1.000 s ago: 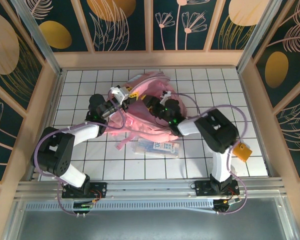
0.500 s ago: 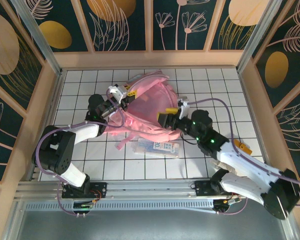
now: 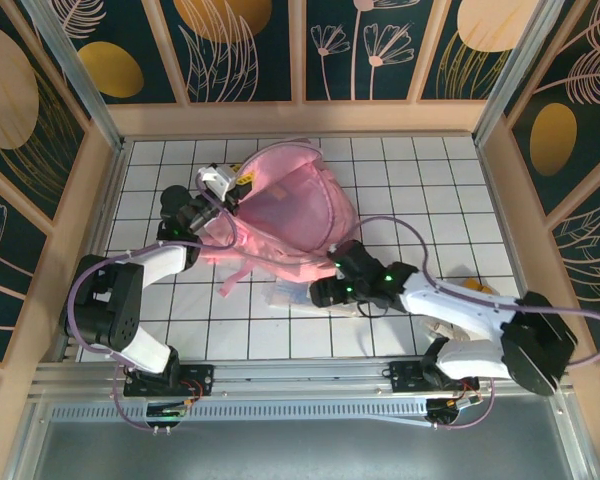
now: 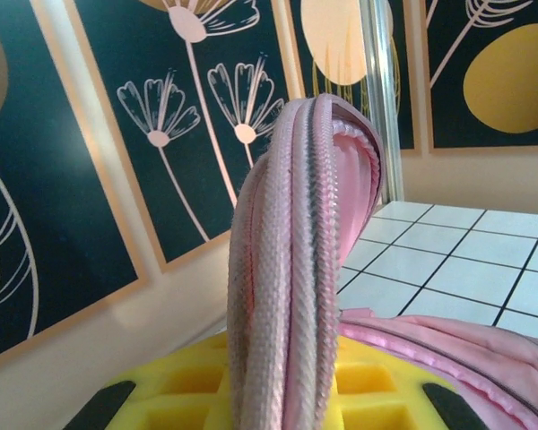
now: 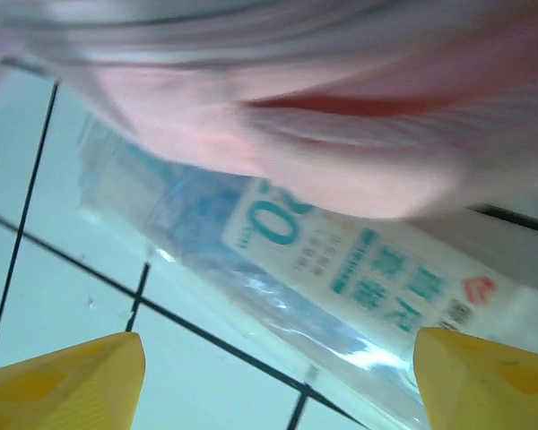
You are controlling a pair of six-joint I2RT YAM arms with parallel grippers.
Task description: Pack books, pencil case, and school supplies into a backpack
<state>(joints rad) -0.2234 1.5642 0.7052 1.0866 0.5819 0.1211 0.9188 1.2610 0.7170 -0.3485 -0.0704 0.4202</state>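
Left pincer (image 4: 282,399) gripping backpack (image 4: 296,224), packet (image 5: 341,269) print readable

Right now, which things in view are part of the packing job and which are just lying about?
Job: backpack, printed packet, orange block.
Not the job: tiled table, painted wall panels.

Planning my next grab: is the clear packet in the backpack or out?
Out: the packet lies on the table by the backpack, under the open right gripper.
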